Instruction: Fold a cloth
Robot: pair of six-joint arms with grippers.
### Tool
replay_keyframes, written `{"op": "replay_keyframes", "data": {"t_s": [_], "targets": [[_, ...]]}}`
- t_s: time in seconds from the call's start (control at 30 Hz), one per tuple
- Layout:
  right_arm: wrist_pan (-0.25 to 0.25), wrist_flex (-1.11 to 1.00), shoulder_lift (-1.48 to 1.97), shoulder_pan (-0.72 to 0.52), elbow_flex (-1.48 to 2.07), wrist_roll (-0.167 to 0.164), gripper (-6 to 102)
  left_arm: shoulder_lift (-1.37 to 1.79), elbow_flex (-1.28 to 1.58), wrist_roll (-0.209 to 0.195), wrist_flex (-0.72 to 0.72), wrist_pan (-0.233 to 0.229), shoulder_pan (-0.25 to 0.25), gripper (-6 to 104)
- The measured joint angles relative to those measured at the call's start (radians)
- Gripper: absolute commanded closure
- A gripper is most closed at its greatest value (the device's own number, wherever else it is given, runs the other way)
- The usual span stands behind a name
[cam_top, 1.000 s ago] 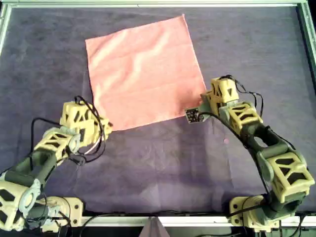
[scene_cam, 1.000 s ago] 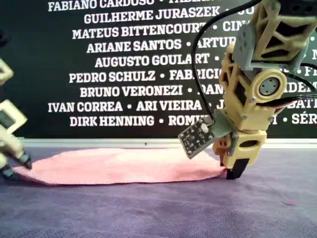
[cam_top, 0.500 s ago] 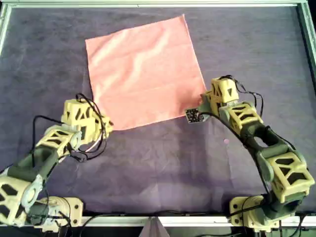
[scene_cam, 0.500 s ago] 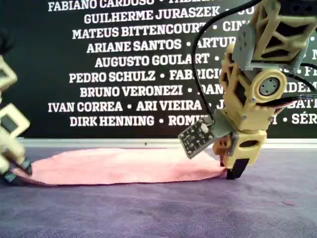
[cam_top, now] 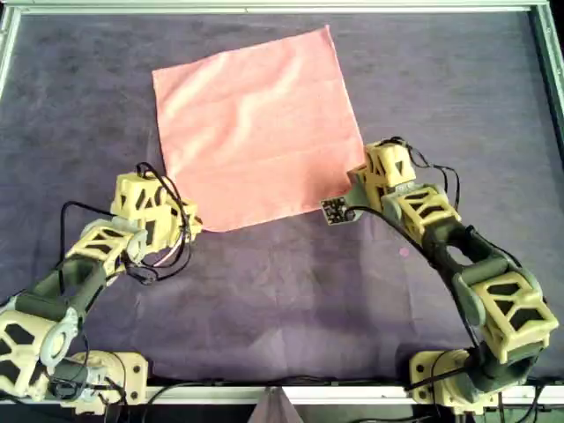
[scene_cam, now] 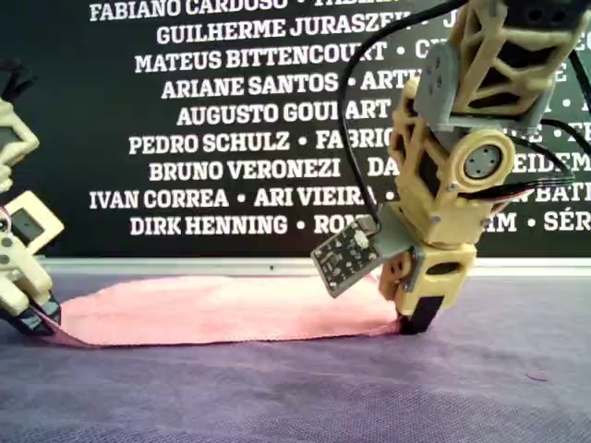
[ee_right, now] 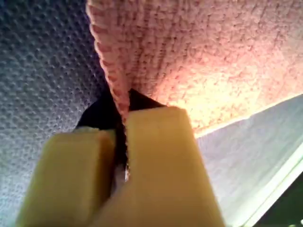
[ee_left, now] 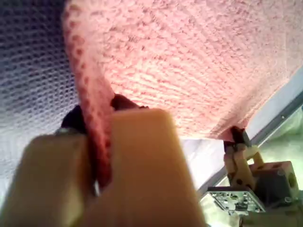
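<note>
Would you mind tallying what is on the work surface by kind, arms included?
Pink cloth: 1
Purple mat: 1
Arms: 2, left pincer and right pincer each shut on a near corner of the cloth
Total: 4

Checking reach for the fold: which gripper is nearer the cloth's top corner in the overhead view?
Right. The right gripper pinches the cloth on that corner's side edge; the left gripper pinches the opposite bottom corner.
</note>
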Motion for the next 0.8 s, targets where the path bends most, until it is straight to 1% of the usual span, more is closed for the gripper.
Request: {"op": "replay_keyframes", "data": {"t_s": [0.33,0.6,0.8], "targets": [[0.005,-0.002,0.041,0.002,0.078,-0.008,94,0.000,0.025,0.002,0.000,0.000,0.000,98],[0.003,-0.002,0.238,0.005,0.314,0.000,94,0.000,0.028,0.002,0.000,0.003,0.000,98],[0.003,-0.002,0.417,0.006,0.505,0.000,94,0.021,0.098,0.002,-0.005,0.005,0.000,98]]}}
